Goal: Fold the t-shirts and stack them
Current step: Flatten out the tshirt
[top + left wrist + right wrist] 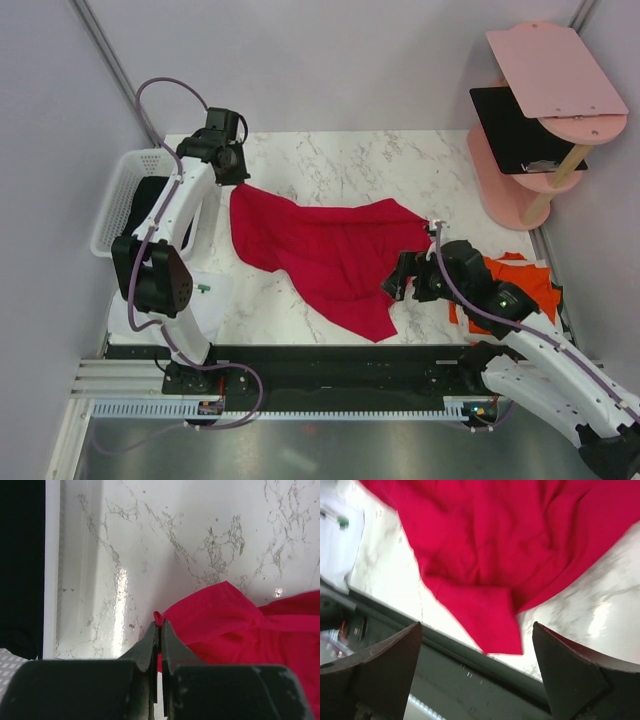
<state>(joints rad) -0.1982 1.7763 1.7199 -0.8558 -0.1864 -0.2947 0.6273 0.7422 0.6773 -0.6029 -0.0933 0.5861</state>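
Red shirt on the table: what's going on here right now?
The left gripper is shut on an edge of the red shirt at the far left of the table. The shirt lies spread out and rumpled, not yet folded. The right gripper is open above the shirt's near corner, holding nothing. An orange shirt lies at the table's right edge.

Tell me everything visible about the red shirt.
The red shirt is crimson soft cloth, unfolded and wrinkled, lying spread on the marble table. Its far-left edge is pinched in the shut left gripper; one pointed flap nearly reaches the near table edge. The open right gripper hovers above it.
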